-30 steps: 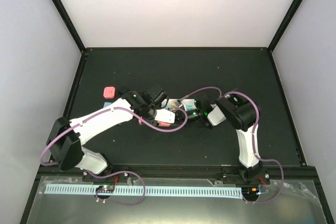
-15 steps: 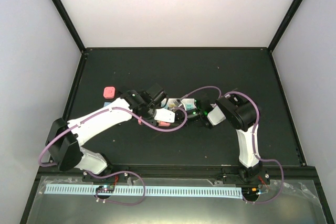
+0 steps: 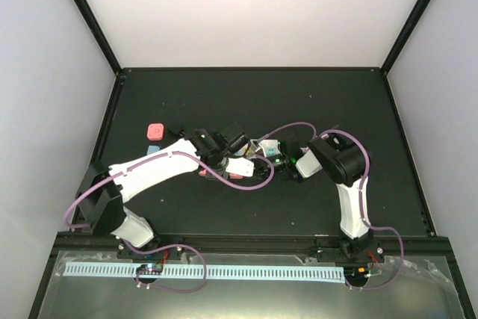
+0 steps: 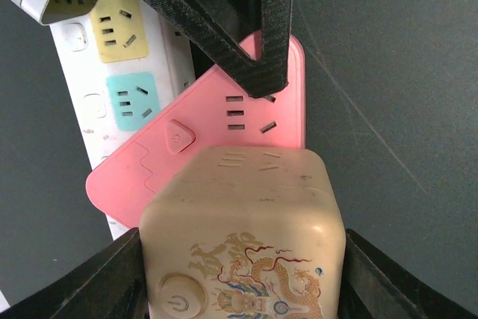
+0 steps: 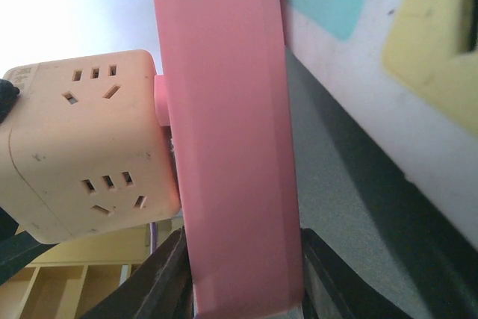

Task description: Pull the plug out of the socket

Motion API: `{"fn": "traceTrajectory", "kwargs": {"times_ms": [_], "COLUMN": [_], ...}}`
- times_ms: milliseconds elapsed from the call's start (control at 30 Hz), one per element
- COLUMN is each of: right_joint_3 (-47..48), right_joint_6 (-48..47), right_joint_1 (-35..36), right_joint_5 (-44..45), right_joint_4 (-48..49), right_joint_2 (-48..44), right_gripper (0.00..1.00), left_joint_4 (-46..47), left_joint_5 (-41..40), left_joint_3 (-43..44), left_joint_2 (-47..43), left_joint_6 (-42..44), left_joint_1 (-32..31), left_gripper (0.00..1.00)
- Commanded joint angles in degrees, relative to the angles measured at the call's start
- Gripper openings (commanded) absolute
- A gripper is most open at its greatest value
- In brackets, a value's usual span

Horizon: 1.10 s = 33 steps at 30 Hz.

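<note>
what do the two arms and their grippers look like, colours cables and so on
Both the left arm and the right arm have white link shells with bulky black joints. A thin lilac cable loops along each one. The gripper fingers are matte black. No sleeves or markings show.

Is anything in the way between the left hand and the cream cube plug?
No, nothing visible. The left hand clamps the cream cube plug from both sides; the plug sits joined to the pink adapter.
</note>
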Motion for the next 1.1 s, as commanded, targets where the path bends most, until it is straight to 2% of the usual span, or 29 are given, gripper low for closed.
{"fn": "traceTrajectory", "kwargs": {"times_ms": [0, 133, 233, 333, 533, 700, 800, 867, 1067], "right_joint_3": [-1.1, -1.2, -1.2, -1.2, -0.9, -0.7, -0.5, -0.5, -0.6], "right_joint_6": [1.3, 1.5, 1.4, 1.3, 1.5, 1.5, 1.5, 1.6, 1.3], "right_joint_1": [-1.5, -1.7, -1.8, -1.8, -1.8, -1.8, -1.8, -1.8, -1.8], "right_joint_5": [18.8, 18.9, 19.0, 19.2, 18.5, 18.1, 17.6, 17.3, 17.4], "right_joint_4": [-14.1, -14.1, -14.3, -14.5, -14.3, -13.5, -12.8, -12.4, -11.9], "right_joint_2": [4.9, 4.9, 4.9, 4.8, 4.8, 3.9, 3.8, 3.4, 1.7], "right_gripper": [0.01, 0.01, 0.01, 0.01, 0.01, 0.02, 0.12, 0.24, 0.41], "left_joint_4": [0.9, 1.0, 1.2, 0.8, 0.0, -1.0, -1.2, -1.3, -0.5], "left_joint_5": [3.2, 15.1, 19.0, 19.9, 16.8, 15.8, 18.7, 20.9, 27.1], "left_joint_3": [7.3, 7.7, 6.0, 6.1, 12.2, 11.2, 9.0, 7.4, -0.5], "left_joint_2": [-6.0, -11.0, -13.4, -13.4, -6.8, -9.1, -12.3, -15.1, -21.4], "left_joint_6": [2.4, -1.6, -2.7, -1.9, -0.8, -1.6, -3.4, -4.6, -7.2], "left_joint_1": [-2.9, 1.0, 2.7, 2.5, 0.6, 3.3, 7.5, 10.6, 21.9], "left_gripper": [0.19, 0.18, 0.18, 0.19, 0.19, 0.19, 0.19, 0.19, 0.20]}}
